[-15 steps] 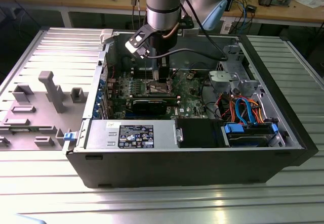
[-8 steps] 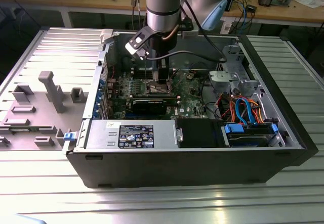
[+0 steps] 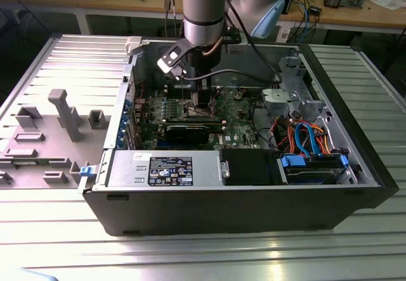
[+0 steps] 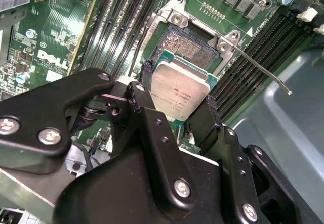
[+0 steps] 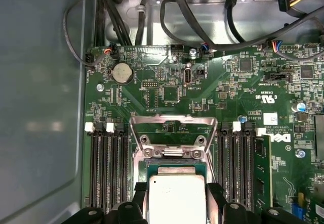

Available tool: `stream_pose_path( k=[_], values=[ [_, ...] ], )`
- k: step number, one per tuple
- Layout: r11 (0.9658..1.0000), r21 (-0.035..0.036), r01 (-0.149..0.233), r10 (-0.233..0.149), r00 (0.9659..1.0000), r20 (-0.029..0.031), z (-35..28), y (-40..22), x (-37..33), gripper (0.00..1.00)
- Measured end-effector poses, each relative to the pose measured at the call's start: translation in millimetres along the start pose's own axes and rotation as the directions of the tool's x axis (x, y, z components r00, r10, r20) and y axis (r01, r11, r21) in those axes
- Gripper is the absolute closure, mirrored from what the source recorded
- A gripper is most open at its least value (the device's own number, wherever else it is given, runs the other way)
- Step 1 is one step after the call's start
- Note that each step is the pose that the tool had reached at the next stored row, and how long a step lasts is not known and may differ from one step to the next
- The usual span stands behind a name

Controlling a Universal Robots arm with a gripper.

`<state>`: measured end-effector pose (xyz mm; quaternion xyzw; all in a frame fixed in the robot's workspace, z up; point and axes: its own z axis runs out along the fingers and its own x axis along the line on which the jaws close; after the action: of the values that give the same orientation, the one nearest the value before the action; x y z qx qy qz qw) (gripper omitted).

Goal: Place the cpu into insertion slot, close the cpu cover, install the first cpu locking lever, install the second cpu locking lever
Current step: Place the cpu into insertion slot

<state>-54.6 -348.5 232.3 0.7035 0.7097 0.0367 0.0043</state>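
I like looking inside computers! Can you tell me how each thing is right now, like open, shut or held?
cpu: held by the end effector, over the insertion slot.
end effector: shut on the cpu.
insertion slot: open, partly uncovered.
cpu cover: swung open.
locking lever: unlatched, sticking out.
computer case: side open.

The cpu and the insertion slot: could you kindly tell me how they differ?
The small square cpu with a silvery-grey metal top is smooth and pale; the square, silver-rimmed insertion slot shows a darker, dotted field. The cpu is gripped by the black end effector; the slot is fixed on the green board. Both are square.
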Motion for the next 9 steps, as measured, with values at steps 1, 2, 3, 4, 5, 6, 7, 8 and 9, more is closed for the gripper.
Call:
stream_pose_path(
  k=[1, 2, 3, 4, 5, 6, 7, 8, 9],
  values=[
    [1.0, 0.0, 0.0, 0.0, 1.0, 0.0, 1.3, -0.1, -0.1, 0.45],
    [1.0, -0.0001, 0.0, 0.0, 1.0, -0.0001, 2.7, -0.2, -0.1, 0.45],
    [1.0, 0.0, 0.0, 0.0, 1.0, 0.0, 4.8, -0.3, -0.2, 0.45],
    [1.0, 0.0, 0.0, 0.0, 1.0, 0.0, 6.1, -0.4, -0.2, 0.45],
    [1.0, 0.0, 0.0, 0.0, 1.0, -0.0001, 7.3, -0.4, -0.2, 0.45],
    [1.0, -0.0001, 0.0, 0.0, 1.0, -0.0001, 8.5, -0.5, -0.3, 0.45],
    [1.0, 0.0, 0.0, 0.0, 1.0, -0.0001, 9.3, -0.5, -0.3, 0.45],
    [1.0, 0.0, 0.0, 0.0, 1.0, 0.0, 10.2, -0.6, -0.3, 0.45],
    [1.0, 0.0001, 0.0, 0.0, 1.0, 0.0001, 10.4, -0.6, -0.4, 0.45]
  ],
)
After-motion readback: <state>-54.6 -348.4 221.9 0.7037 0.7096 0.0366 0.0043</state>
